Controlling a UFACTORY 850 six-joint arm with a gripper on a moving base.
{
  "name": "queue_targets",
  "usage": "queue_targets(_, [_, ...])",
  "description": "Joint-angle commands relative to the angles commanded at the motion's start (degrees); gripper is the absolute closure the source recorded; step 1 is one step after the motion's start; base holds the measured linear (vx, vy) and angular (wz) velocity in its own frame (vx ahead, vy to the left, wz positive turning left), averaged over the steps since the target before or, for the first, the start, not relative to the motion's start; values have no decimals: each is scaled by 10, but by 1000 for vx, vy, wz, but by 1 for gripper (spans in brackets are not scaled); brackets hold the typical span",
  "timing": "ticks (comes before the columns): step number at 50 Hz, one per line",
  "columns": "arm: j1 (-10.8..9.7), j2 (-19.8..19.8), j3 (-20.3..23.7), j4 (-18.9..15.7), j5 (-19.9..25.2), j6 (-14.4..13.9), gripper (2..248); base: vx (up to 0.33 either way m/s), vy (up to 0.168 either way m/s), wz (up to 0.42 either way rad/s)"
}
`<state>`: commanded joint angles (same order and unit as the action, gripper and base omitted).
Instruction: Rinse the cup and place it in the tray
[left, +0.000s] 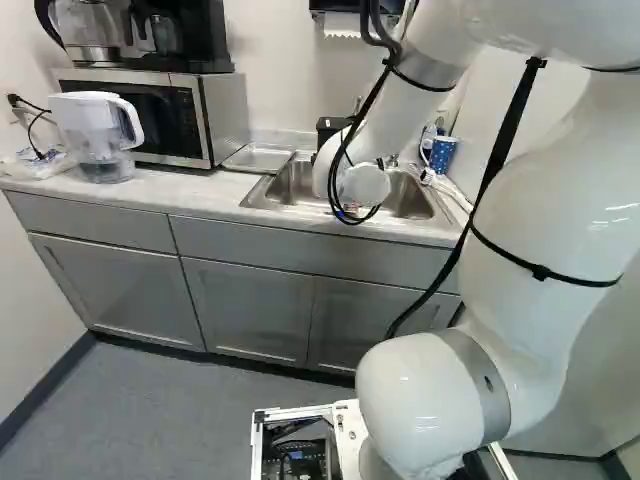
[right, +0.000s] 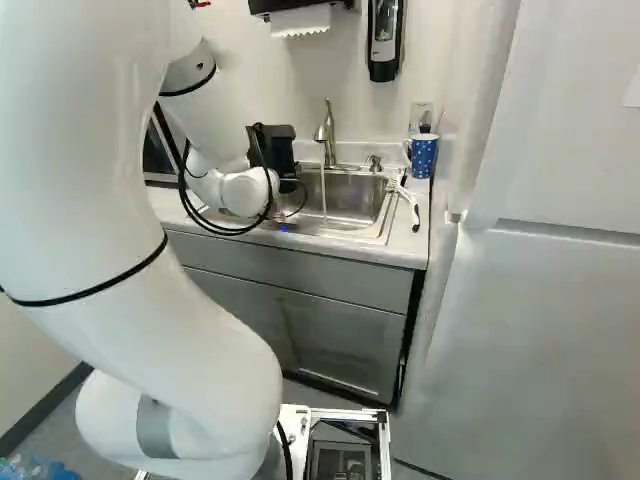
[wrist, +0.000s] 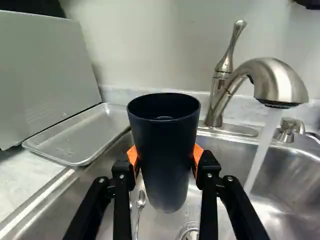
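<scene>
The place was a kitchen: a steel sink (right: 352, 195) under a running faucet (wrist: 274, 82) sat in a desk (left: 190, 190) over grey cabinets (left: 247, 305). A microwave (left: 222, 110) and a water pitcher (left: 93, 130) stood on that desk, a refrigerator (right: 540, 330) beside it, and paper towels (right: 300, 20) hung above

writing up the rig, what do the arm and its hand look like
The arm is glossy white with big rounded joints and grey bands at some of them. Black cables run outside it, and thin black ties wrap around it. The hand is black, with two fingers, small silvery screws and orange pads.
</scene>
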<state>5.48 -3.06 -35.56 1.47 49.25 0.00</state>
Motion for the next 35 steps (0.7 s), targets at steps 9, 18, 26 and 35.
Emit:
queue_targets(9, [15, 0, -12, 0, -7, 0, 127, 0, 0, 0])
queue_targets(18, [23, 7, -16, 0, -23, 0, 127, 0, 0, 0])
queue_targets(26, [30, 14, -20, 0, -39, 0, 127, 0, 0, 0])
queue_targets(35, [40, 19, -25, 0, -47, 0, 127, 0, 0, 0])
